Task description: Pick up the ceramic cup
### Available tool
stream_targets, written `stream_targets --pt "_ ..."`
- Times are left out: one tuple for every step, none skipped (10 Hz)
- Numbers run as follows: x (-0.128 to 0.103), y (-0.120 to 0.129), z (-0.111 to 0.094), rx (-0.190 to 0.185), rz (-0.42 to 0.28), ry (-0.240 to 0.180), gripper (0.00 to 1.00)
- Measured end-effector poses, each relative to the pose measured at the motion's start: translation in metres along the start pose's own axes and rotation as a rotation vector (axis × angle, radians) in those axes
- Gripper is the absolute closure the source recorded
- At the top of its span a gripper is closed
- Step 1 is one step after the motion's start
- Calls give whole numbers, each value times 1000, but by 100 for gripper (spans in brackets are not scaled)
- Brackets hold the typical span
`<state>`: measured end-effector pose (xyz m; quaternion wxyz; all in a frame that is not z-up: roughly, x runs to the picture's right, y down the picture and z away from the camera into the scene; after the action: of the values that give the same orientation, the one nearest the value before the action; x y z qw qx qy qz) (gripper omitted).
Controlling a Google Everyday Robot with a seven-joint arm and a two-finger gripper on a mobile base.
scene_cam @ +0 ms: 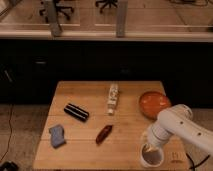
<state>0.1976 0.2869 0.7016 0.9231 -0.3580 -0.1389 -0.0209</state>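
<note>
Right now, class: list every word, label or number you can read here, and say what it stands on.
None can be read.
The white packet shows marks, too blurred to read.
The ceramic cup, under the gripper at the table's front right, shows no text.

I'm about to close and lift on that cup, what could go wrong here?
The ceramic cup sits at the front right corner of the table; a nudge from the gripper right above it might push it off the edge. The orange bowl lies close behind the arm, so a wide swing could clip it.
</note>
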Motion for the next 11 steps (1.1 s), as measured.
stream_targets --pt "1 0 0 3 -2 0 85" --pt "2 -1 -1 5 -2 -3 96" --pt "2 -1 -1 5 -3 -4 99" --pt "2 -1 -1 5 -4 -6 100" --pt "2 -2 -1 4 -3 -8 100" --pt "3 -2 -2 2 -3 -12 100" --pt "3 -3 -3 -2 -2 -16 100" --pt "4 -4 -6 -10 1 -22 100" --pt "6 -4 -9 -16 7 -23 100" --pt "7 -5 -13 -18 13 -22 100" --pt "8 -6 -22 -17 23 -14 100"
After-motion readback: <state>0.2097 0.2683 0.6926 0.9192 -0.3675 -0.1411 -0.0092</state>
